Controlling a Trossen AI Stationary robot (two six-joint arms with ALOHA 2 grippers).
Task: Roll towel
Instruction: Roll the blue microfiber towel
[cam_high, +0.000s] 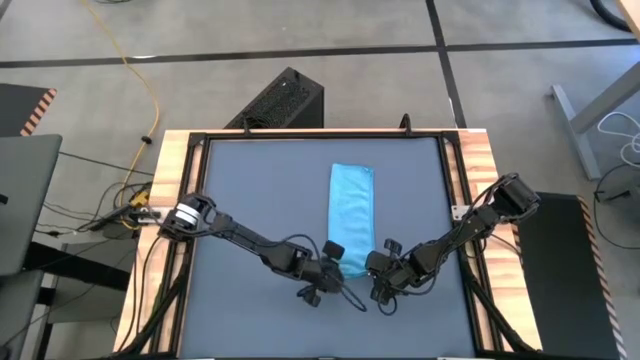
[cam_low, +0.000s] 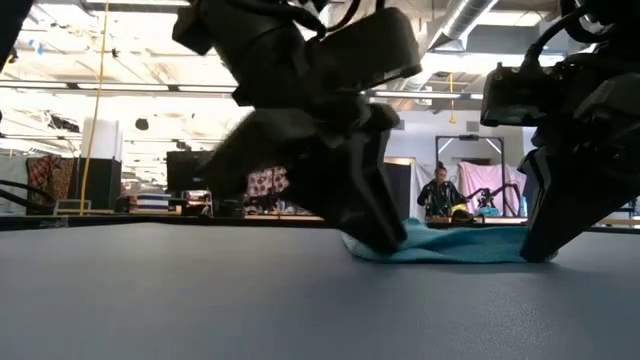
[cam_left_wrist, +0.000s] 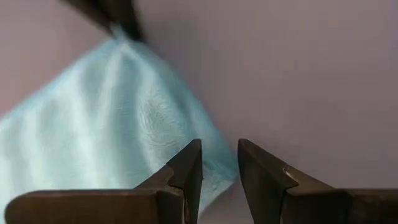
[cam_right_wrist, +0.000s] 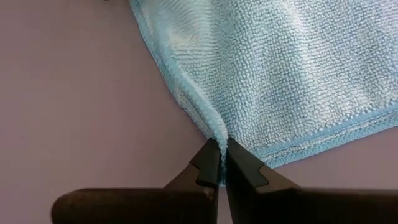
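Note:
The sky-blue towel lies flat on the dark grey table as a narrow strip running from far to near. My right gripper is shut on it at the near right corner. My left gripper stands open at the towel's near left corner, slanting down; that corner lies by one finger and partly in the gap. In the low view the towel shows as a low heap between the left gripper and the right gripper. My right gripper pinches the towel's hemmed side edge between its two fingers, right beside the near corner. The fingers slant down from the near right. The edge rises in a small ridge at the fingertips; the rest lies flat on the table. Whether my left gripper touches the towel, I cannot tell.
Bare grey tabletop lies to the left and right of the towel, inside a black frame with wooden side rails. A black box stands on the floor beyond the far edge. A person shows far off in the room.

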